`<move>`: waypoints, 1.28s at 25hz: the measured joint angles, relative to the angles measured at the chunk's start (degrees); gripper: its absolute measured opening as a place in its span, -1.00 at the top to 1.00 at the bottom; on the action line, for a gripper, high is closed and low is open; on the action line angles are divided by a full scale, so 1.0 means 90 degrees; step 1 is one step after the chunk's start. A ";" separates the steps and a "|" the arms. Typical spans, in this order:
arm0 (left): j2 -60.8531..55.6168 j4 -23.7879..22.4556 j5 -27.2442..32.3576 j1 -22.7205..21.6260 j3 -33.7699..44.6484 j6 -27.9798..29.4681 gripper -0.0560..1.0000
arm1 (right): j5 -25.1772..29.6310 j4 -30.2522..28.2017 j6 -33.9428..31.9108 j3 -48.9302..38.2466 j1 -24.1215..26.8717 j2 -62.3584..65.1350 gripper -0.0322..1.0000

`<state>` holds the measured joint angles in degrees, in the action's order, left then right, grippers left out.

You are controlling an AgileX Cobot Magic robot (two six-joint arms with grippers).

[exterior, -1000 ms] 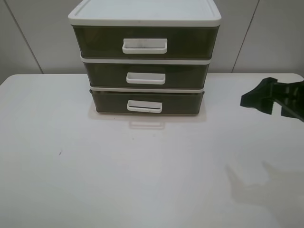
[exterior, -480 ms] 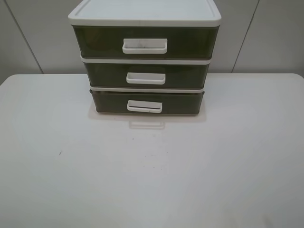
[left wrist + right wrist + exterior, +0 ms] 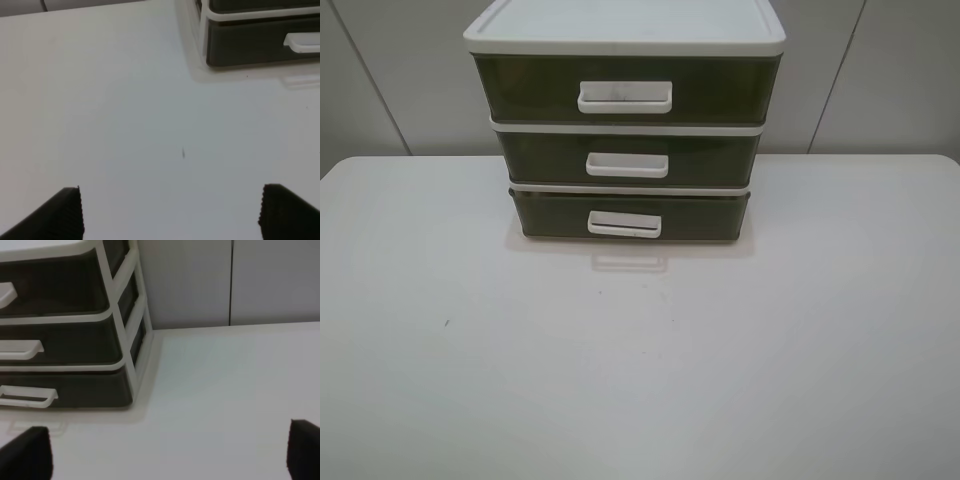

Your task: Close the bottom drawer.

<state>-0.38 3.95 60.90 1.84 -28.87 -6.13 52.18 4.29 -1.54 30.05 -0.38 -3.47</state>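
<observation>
A white worktop [image 3: 640,380] carries a three-drawer unit [image 3: 625,120] at its far middle. The bottom drawer [image 3: 630,215] sits lowest, front roughly flush with the frame, seemingly closed, its long axis running left to right. Both hands stand spread apart, holding nothing: left hand [image 3: 170,212] and right hand [image 3: 170,455]. The drawer lies ahead of each; which is nearer is unclear.

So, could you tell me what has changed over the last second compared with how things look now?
A second ago a dark gripper showed at the right edge of the high view; half a second later it was gone, and neither arm appears there now. The bottom drawer has not moved and sits in line with the frame; the two drawers above and the table are also unchanged. Both wrist views show open jaws holding nothing.
</observation>
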 joint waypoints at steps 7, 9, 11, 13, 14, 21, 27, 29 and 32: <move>0.0000 0.0000 0.0000 0.0000 0.0000 0.0000 -0.47 | 0.0000 0.0000 -0.0003 0.0000 0.0000 0.0005 -0.65; 0.0000 0.0000 0.0000 0.0000 0.0000 0.0000 -0.47 | 0.0000 0.0000 -0.0003 0.0000 0.0000 0.0005 -0.65; 0.0000 0.0000 0.0000 0.0000 0.0000 0.0000 -0.47 | 0.0003 0.0000 -0.0003 0.0000 0.0000 0.0005 -0.65; 0.0000 0.0000 0.0000 0.0000 0.0000 0.0000 -0.47 | 0.0008 0.0000 -0.0003 0.0000 0.0000 0.0005 -0.65; 0.0000 0.0000 0.0000 0.0000 0.0000 0.0000 -0.47 | 0.0015 0.0000 -0.0003 0.0000 0.0000 0.0005 -0.65; 0.0000 0.0000 0.0000 0.0000 0.0000 0.0000 -0.47 | 0.1041 -0.0124 0.0020 0.0166 -0.0005 0.0012 -0.65; 0.0000 0.0000 0.0000 0.0000 0.0000 0.0000 -0.47 | 0.1034 -0.0286 0.0313 -0.0018 -0.0005 0.0012 -0.65; 0.0000 0.0000 0.0000 0.0000 0.0000 0.0000 -0.47 | 0.0993 -0.0305 0.0327 -0.0033 -0.0005 0.0123 -0.65; 0.0000 0.0000 0.0000 0.0000 0.0000 0.0000 -0.47 | 0.0967 -0.0336 0.0327 -0.0033 -0.0005 0.0389 -0.65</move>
<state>-0.38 3.95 60.90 1.84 -28.87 -6.13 60.88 1.27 1.40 29.75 -0.43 0.02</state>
